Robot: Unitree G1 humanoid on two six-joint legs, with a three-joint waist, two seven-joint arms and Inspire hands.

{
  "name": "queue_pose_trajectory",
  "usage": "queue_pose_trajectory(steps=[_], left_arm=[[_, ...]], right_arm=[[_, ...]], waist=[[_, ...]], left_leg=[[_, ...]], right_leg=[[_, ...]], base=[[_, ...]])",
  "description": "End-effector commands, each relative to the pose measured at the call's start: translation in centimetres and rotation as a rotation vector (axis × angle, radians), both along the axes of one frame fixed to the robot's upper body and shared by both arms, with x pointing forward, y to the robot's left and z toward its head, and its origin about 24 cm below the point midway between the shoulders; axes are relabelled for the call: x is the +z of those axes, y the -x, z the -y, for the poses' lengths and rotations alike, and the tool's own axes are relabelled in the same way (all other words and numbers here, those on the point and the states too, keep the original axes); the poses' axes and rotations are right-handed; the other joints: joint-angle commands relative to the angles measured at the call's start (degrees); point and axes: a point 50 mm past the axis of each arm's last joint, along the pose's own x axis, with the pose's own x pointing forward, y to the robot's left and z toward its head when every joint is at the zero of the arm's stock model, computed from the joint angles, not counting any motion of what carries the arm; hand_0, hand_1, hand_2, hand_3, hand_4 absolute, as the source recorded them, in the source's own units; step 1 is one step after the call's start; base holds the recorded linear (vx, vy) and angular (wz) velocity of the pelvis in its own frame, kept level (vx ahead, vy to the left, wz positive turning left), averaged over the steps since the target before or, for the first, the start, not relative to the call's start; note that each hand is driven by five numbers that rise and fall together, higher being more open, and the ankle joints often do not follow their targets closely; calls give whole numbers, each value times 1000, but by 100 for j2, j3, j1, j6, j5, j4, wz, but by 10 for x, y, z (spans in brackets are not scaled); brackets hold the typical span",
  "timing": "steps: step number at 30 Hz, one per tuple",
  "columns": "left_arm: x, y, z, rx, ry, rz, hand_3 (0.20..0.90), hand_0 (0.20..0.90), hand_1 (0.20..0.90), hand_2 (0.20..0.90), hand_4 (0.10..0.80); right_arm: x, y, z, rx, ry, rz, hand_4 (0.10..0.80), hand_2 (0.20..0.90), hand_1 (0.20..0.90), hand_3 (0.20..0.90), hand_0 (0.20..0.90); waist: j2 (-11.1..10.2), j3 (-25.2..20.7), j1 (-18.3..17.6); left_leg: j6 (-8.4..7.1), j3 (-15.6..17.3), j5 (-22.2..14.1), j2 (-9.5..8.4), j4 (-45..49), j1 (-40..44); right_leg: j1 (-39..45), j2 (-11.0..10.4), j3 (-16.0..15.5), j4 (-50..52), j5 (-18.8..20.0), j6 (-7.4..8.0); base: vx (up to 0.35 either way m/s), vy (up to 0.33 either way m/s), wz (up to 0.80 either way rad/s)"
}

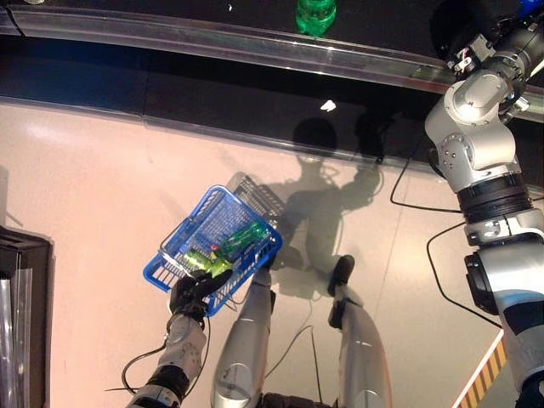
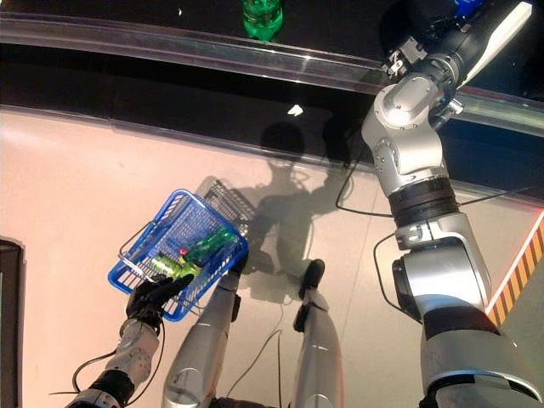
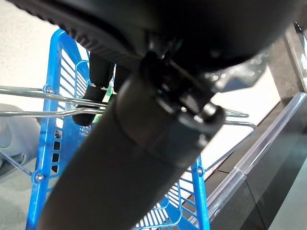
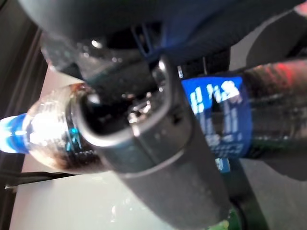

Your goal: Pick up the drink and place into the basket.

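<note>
My right hand (image 2: 422,30) reaches up to the dark shelf at the far right. In the right wrist view its thumb (image 4: 158,158) and fingers are curled round a dark drink bottle (image 4: 225,115) with a blue label and blue cap. My left hand (image 1: 191,293) is shut on the thin wire handles (image 3: 29,91) of the blue basket (image 1: 183,229), which hangs low at the left, off the floor. Green drinks (image 1: 242,236) lie inside it. The basket's blue wall (image 3: 45,143) also shows in the left wrist view.
A green bottle (image 1: 315,15) stands on the dark shelf behind a clear rail (image 1: 255,47). A black cabinet (image 1: 21,289) stands at the left edge. Yellow-black striped tape (image 1: 484,374) marks the pale floor at the lower right.
</note>
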Motion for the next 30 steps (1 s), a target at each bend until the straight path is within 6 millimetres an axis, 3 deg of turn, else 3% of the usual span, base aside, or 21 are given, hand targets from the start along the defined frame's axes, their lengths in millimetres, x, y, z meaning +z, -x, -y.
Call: queue_pose_trajectory(steps=[1, 13, 23, 30], left_arm=[[6, 26, -32, 48, -98, 79, 200, 300, 300, 300, 100], [23, 12, -36, 85, -72, 194, 200, 300, 300, 300, 100], [20, 18, -40, 121, -48, 205, 200, 300, 300, 300, 100], [37, 12, -41, 106, -36, 338, 200, 300, 300, 300, 100]], right_arm=[[66, 35, 8, -41, 133, 296, 100, 300, 300, 200, 300], [71, 50, -2, -38, 269, 381, 100, 300, 300, 200, 300], [67, 69, -15, 0, 437, 450, 100, 300, 300, 200, 300], [42, 85, -33, 145, 555, 464, 100, 300, 300, 200, 300]], waist=[[21, -106, 105], [18, -106, 50], [8, -106, -28], [-75, -131, -89]], left_leg=[[440, -57, -119, -300, 339, -181], [457, -47, -150, -304, 306, 201], [412, 9, -149, -224, 100, 876], [374, 25, -221, -164, 34, 1510]], right_leg=[[173, 57, -122, 227, -227, -159], [522, 68, -130, 313, -334, -198], [1192, 58, -158, 201, -431, -210], [1875, 55, -173, 123, -534, -244]], base=[[-34, -4, 1], [-47, -4, 0], [-19, 3, 0], [26, -6, 1]])
